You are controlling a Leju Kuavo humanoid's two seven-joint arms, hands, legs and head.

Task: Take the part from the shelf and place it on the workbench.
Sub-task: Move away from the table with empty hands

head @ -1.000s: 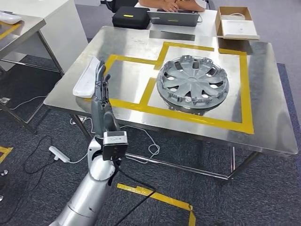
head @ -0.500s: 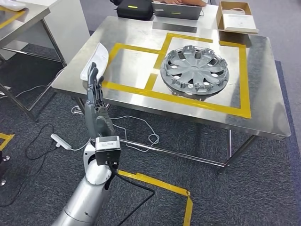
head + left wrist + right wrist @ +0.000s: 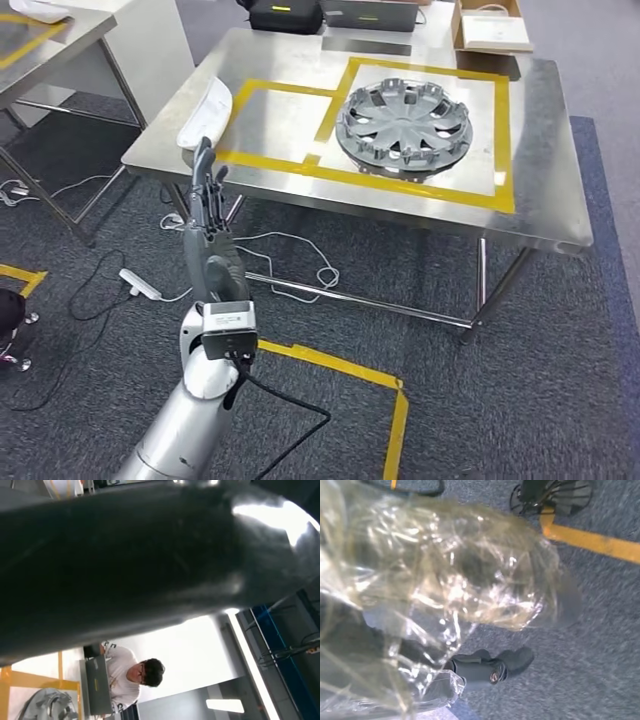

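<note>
Grey carpet with yellow tape lines lies under the raised left hand [image 3: 205, 205], fingers straight and together, holding nothing. Beyond it the steel workbench [image 3: 543, 190] carries the hubcap [image 3: 404, 122] inside its taped square — apparently already delivered. Right hand [image 3: 486, 669] is covered in crinkled clear plastic wrap [image 3: 444, 575].

I saw the workbench [image 3: 543, 190] as brushed steel, shiny and smooth, edged with matt yellow tape [image 3: 504, 140]. The wheel cover [image 3: 404, 122] looked like grey plastic with a dull satin finish. My left hand [image 3: 207, 215] seemed dark matt plastic on a polished silver metal arm [image 3: 185, 420]. The floor [image 3: 528, 380] was rough grey carpet. Crinkled, glossy clear plastic film [image 3: 433, 580] covered my right hand [image 3: 490, 667]
</note>
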